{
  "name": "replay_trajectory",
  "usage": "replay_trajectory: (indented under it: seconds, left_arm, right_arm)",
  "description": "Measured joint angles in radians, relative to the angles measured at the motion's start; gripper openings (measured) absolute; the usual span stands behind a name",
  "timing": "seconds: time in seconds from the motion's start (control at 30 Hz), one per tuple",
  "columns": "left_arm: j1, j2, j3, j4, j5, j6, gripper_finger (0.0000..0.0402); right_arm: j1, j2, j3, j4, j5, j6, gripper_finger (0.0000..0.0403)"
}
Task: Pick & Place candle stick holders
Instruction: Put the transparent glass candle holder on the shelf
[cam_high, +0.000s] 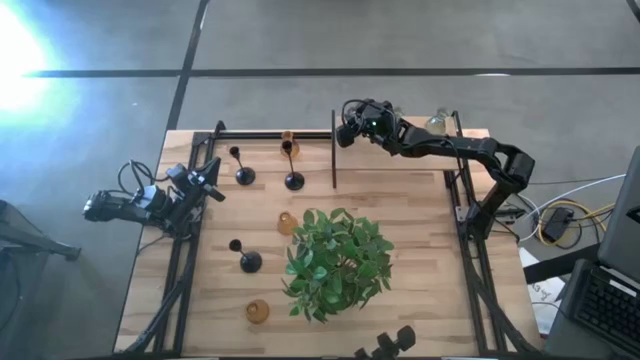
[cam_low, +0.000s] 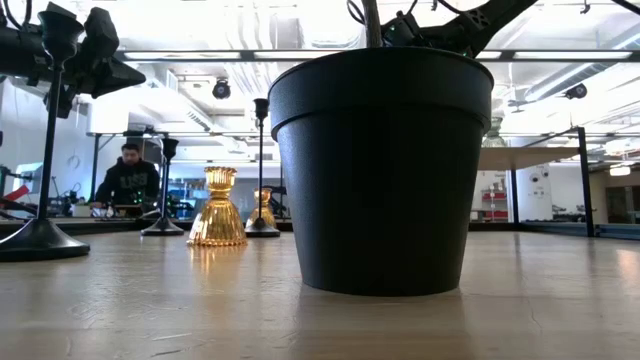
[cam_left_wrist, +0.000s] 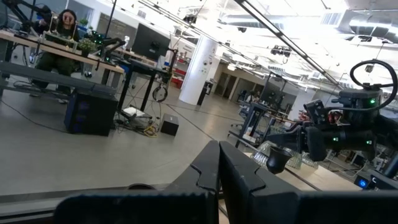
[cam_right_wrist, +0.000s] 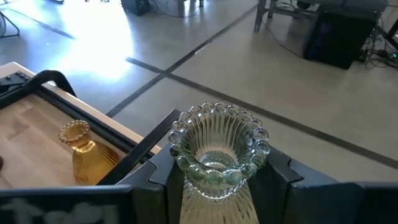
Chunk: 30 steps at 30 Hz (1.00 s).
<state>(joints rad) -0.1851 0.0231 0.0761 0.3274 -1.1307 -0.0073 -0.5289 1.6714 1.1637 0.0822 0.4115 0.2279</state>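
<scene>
My right gripper (cam_high: 350, 128) is up over the table's far edge, shut on a clear ribbed glass holder (cam_right_wrist: 217, 149) with a beaded rim. My left gripper (cam_high: 212, 186) is at the table's left edge, raised, shut and empty; it also shows in the low view (cam_low: 100, 62). Three black thin-stemmed holders (cam_high: 243, 172) (cam_high: 293, 180) (cam_high: 248, 260) stand on their round bases. Amber holders stand at the far side (cam_high: 289, 145), by the plant (cam_high: 287, 222) and near the front (cam_high: 258, 311). Another clear holder (cam_high: 437, 122) is at the far right. My right gripper pinches the clear holder between its two fingers (cam_right_wrist: 163, 171), on the ribbed body just below the beaded rim (cam_right_wrist: 186, 177). The holder stands upright in the hold, rim up. Its foot is hidden by the gripper.
A leafy green plant (cam_high: 335, 262) in a black pot (cam_low: 380, 170) fills the table's middle and near right. A thin dark bar (cam_high: 333, 150) runs from the far rail toward the plant. Black frame rails (cam_high: 465, 200) run along the sides. A person sits far behind the table (cam_low: 128, 180).
</scene>
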Motion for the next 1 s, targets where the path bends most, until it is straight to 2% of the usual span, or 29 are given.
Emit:
replay_trajectory:
  seconds: [0.23, 0.6, 1.0]
  left_arm:
    - [0.0, 0.0, 0.0, 0.0, 0.0, 0.0, 0.0012]
    - [0.0, 0.0, 0.0, 0.0, 0.0, 0.0, 0.0012]
    - [0.0, 0.0, 0.0, 0.0, 0.0, 0.0, 0.0012]
  right_arm:
    - [0.0, 0.0, -0.001, -0.002, 0.001, -0.006, 0.016]
    - [0.0, 0.0, -0.001, 0.0, -0.026, -0.021, 0.0163]
    - [0.0, 0.0, 0.0, 0.001, -0.028, -0.031, 0.0242]
